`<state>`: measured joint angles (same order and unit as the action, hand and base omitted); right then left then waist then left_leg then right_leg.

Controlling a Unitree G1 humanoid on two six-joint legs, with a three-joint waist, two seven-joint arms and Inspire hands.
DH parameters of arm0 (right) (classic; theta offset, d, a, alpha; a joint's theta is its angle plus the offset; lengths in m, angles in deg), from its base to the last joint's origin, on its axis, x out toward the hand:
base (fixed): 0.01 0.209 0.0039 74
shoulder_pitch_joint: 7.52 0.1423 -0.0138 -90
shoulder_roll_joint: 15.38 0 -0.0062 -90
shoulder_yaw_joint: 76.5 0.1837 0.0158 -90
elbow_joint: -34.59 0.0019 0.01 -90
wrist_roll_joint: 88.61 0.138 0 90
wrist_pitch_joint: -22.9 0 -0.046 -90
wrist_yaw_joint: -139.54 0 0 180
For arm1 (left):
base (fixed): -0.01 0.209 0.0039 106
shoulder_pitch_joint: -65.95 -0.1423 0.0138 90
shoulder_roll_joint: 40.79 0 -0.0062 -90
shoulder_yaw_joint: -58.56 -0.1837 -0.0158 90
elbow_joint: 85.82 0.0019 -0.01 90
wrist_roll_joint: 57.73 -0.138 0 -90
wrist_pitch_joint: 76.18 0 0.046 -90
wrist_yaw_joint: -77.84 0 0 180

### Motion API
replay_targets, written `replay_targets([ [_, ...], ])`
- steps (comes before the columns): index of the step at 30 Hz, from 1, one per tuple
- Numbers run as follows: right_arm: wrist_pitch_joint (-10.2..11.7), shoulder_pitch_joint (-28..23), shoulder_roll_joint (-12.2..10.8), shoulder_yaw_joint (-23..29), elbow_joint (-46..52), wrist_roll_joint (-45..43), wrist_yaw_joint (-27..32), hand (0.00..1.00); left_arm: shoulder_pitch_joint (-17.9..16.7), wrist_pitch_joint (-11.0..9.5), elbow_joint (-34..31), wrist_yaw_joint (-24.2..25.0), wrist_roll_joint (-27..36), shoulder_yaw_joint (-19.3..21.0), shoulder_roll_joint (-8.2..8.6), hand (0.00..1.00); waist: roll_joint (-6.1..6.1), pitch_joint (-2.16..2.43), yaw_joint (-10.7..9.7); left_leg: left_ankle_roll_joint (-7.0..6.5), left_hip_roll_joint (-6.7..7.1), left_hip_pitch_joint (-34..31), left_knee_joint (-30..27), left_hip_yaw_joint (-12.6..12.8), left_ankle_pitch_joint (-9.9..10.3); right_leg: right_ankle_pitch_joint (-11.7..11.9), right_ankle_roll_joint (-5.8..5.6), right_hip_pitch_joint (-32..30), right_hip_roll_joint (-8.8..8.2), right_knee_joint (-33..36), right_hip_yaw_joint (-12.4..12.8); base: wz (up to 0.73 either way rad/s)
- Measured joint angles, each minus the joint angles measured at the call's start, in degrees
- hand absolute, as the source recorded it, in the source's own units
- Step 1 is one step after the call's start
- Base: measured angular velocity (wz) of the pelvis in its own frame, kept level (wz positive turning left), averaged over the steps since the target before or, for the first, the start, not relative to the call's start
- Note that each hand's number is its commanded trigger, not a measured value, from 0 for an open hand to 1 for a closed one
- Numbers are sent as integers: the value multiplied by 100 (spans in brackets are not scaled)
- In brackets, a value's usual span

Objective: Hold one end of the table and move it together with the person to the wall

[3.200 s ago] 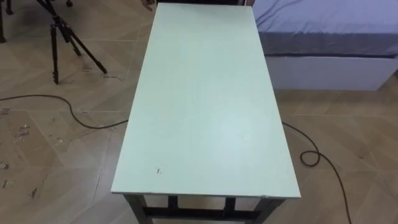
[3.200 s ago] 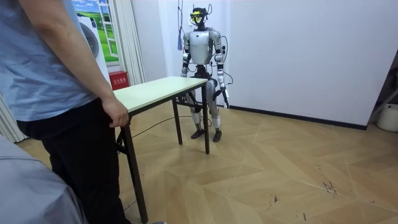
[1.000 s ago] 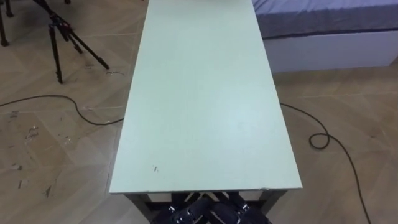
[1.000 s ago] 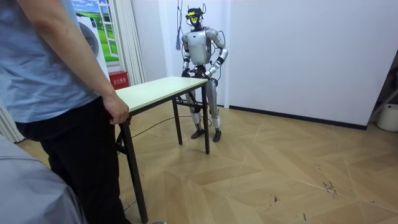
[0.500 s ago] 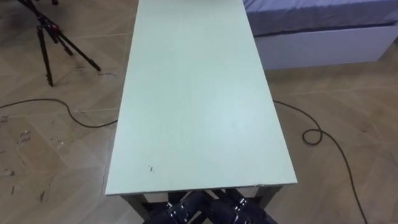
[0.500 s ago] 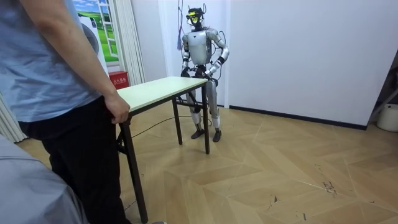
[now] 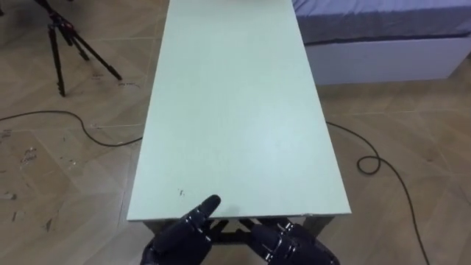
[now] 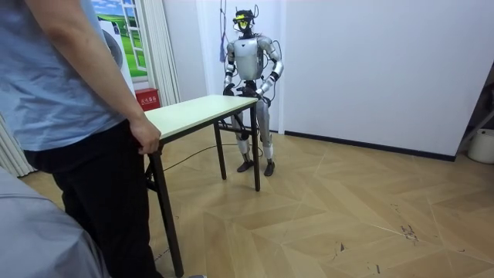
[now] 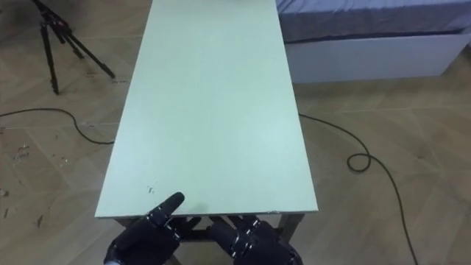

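Observation:
A long pale green table (image 7: 235, 110) with dark legs stretches away from me. My left hand (image 7: 182, 234) is at its near edge, thumb straight and lying on the top, fingers relaxed below the edge. To its right, my right hand (image 7: 294, 243) is low against the same edge. In the room view I stand at the table's (image 8: 197, 112) far end with both arms raised to it. At the near end a person (image 8: 69, 116) stands with a hand (image 8: 145, 137) on the corner.
A black tripod (image 7: 59, 44) stands on the wooden floor to the table's left, with a dark cable (image 7: 73, 125) beside it. A bed (image 7: 383, 44) lies at the upper right, and another cable (image 7: 375, 165) loops beside the table's right side.
My arms have risen from my sides to the table's near edge. Both hands have come up from under it, and the left thumb now lies on the top. The person's hand has stayed.

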<state>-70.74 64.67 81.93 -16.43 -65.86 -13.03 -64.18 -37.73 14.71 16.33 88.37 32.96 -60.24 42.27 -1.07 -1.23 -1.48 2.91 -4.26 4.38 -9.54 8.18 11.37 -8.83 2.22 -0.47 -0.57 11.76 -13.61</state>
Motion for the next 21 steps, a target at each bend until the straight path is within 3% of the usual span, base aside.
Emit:
replay_targets([
  [4, -59, 63, -12, 60, 0, 181, 192, 0, 69, 48, 141, -134, 193, 207, 110, 0, -20, -12, 21, 0, 0, 18, -1, -24, 0, 1, 2, 23, -3, -2, -17, 2],
  [8, -216, 110, -109, 240, -6, 571, 445, 0, 68, 157, 141, -274, 213, 427, 391, 0, -42, -24, 48, 0, -8, 45, 0, -32, -2, 6, 10, 48, -1, -2, -69, 5],
  [16, -245, 122, -263, 286, -6, 769, 628, 0, 65, 178, 141, -445, 210, 544, 494, 0, -35, -32, 37, 0, -11, 122, 10, -31, -3, 10, 19, 98, 2, 6, -44, 0],
  [19, -322, 115, -326, 372, -6, 816, 684, 0, 37, 180, 141, -514, 213, 680, 674, 0, -30, -35, 37, 0, -10, 138, 10, -23, -3, 11, 19, 113, 2, 5, -36, 0],
  [21, -353, 115, -358, 407, -6, 819, 707, 0, 35, 180, 142, -536, 213, 712, 699, 0, -29, -34, 39, 0, -12, 141, 8, -22, -3, 12, 22, 104, 4, 3, -26, 0],
])
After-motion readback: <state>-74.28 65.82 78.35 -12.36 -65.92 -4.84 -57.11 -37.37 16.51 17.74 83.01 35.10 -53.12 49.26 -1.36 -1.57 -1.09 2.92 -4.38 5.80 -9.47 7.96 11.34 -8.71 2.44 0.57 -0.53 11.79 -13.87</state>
